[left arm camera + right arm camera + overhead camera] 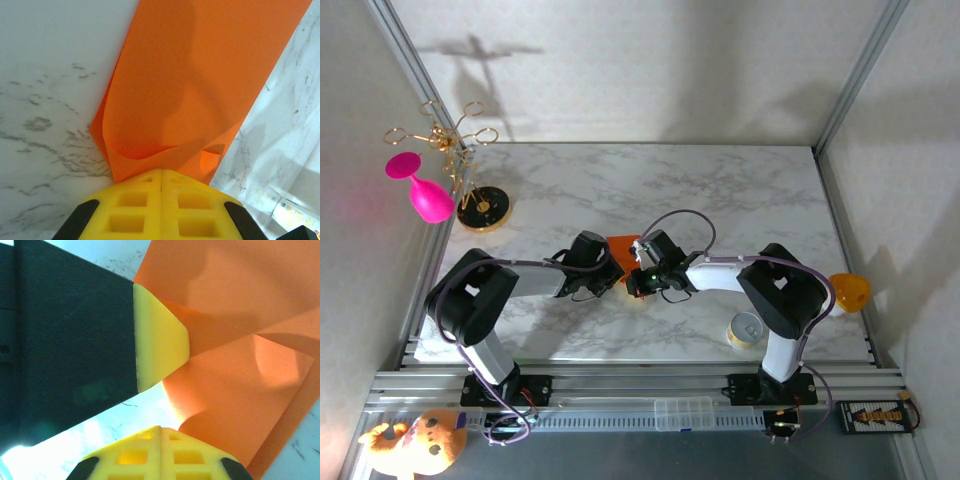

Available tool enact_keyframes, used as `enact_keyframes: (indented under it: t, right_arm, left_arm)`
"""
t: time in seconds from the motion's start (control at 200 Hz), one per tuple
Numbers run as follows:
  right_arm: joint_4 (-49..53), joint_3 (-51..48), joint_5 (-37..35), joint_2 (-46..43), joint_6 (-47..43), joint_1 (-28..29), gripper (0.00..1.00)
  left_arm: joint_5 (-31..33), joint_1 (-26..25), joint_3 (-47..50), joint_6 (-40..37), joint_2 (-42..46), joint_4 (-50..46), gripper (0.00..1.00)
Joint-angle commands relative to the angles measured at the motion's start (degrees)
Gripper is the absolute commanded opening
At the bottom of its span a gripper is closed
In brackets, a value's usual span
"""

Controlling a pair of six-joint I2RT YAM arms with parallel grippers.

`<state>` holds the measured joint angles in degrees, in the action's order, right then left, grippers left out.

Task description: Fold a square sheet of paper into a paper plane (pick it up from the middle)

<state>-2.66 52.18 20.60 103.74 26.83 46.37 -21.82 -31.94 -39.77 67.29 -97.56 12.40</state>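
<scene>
The square sheet of paper (623,244) is bright orange, folded over on itself and creased, and lies at the middle of the marble table (720,190) between my two grippers. My left gripper (161,171) is shut on the folded paper (200,75), which fans out away from its yellow fingertips. My right gripper (161,427) is shut too, with a bulging edge of the paper (240,385) running in at its tips. The left gripper's yellow fingers (160,347) press the same sheet from the left in the right wrist view. From above, the left gripper (617,272) and right gripper (636,280) almost touch. The paper plane is still only a partly folded sheet.
A pink goblet (420,190) and a gold rack (470,170) stand at the far left. A small yellow can (747,330) sits by the right arm's base, and an orange-yellow cup (848,291) lies past the right edge. Metal frame posts bound the table.
</scene>
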Motion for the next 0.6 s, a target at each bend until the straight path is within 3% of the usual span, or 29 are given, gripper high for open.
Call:
enact_keyframes:
  t: [0.0, 0.596]
  right_arm:
    - [1.21, -0.06, -1.26, 0.87, 0.85, -0.3, 0.0]
    - [1.16, -1.25, -1.86, 2.34, 1.82, -0.6, 0.0]
  left_arm:
    - [1.3, -0.4, -0.13, -1.02, -1.28, -3.0, 0.03]
    - [-0.89, -0.22, -3.33, -5.15, 0.78, -2.5, 0.05]
